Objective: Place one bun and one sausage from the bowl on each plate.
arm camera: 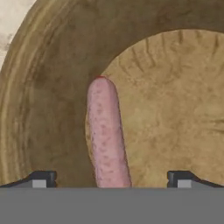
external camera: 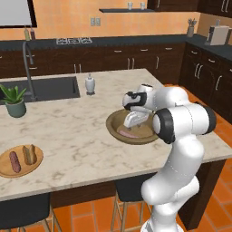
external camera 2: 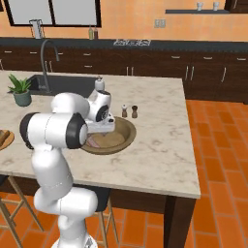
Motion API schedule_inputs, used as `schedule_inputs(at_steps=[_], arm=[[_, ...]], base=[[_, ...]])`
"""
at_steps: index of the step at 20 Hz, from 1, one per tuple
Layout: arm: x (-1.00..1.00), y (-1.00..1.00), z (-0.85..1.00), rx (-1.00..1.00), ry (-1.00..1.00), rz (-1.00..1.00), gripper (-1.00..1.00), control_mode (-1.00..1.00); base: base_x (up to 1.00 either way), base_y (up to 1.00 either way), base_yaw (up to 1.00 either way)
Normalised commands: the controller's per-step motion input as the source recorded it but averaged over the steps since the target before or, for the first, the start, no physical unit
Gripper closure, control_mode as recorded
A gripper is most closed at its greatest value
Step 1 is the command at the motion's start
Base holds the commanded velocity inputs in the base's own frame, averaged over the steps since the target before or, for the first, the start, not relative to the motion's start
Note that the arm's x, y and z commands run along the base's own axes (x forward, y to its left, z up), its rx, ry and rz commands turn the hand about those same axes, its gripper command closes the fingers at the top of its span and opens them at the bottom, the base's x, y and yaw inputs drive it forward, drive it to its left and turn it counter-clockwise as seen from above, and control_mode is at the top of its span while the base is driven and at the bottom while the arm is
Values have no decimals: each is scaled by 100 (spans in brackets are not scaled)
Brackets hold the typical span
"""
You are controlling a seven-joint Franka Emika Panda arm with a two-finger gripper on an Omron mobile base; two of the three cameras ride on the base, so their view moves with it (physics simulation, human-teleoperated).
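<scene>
On the light-wood plate (external camera: 5, 170) a bun (external camera: 30, 154) and a sausage (external camera: 14, 161) already sit together. In the brown bowl (external camera: 114, 122) one pink sausage (arm camera: 106, 133) waits under the gripper (arm camera: 109, 178), which is wide open and holds nothing. It must go to the other plate.

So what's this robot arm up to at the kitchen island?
The white arm has its gripper open, low over the brown wooden bowl, with a pink sausage lying between its fingers, not yet gripped. Farther along the counter, a light-wood plate already holds a sausage and a bun.
</scene>
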Motion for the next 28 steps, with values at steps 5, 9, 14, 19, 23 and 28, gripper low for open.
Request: schedule_inputs(at_steps=[5,9,14,19,23,28], arm=[[12,3,-66,-3,6,17,-100,-100],[-21,24,-16,-1,3,15,-100,-100],[-43,12,-7,-1,0,12,-100,-100],[-32,11,-19,0,-3,5,-100,-100],[-4,0,-2,-1,-9,0,-100,-100],[0,0,0,0,0,0,-100,-100]], base=[[0,0,0],[0,0,0],[0,0,0],[0,0,0],[0,0,0],[0,0,0]])
